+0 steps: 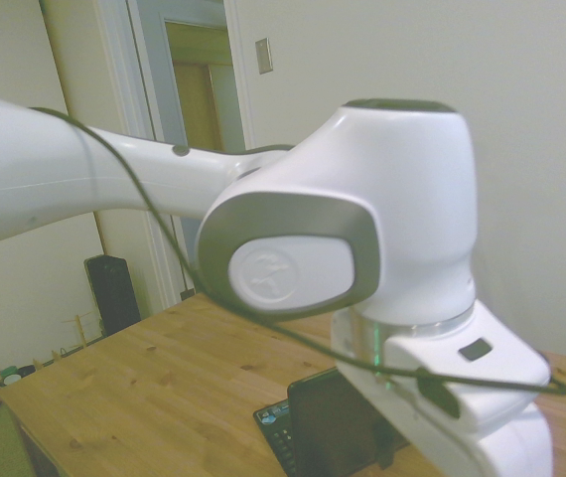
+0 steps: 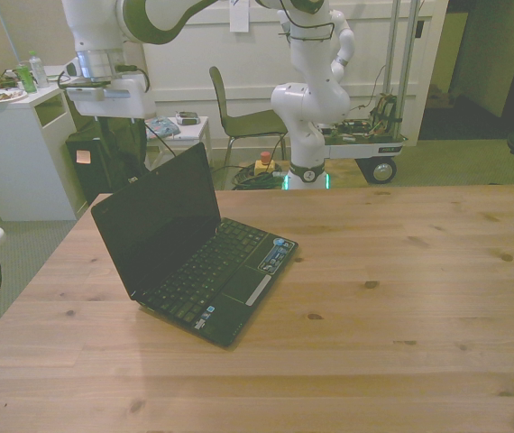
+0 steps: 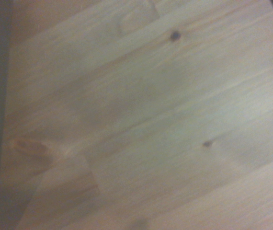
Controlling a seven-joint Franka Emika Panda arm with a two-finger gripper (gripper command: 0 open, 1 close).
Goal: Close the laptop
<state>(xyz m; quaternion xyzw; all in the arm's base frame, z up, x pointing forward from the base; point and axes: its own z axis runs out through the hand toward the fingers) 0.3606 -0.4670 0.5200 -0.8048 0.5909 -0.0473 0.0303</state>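
Front view, left to right. Gripper [image 2: 117,126]: hangs off the desk's far-left corner, at about 11 o'clock from the laptop, above and behind the lid's top edge, not touching it. Fingers dark against a dark background; cannot tell whether they are parted or closed.

Laptop [image 2: 194,248]: open on the wooden desk [image 2: 401,298], left of centre. Screen dark, lid tilted back past upright, keyboard deck running toward 4 o'clock.

Side view: wrist housing fills most of the frame; only a corner of the laptop [image 1: 328,427] and keyboard edge shows beneath it.

Wrist view: blurred bare desk [image 3: 151,124] planks with knots.
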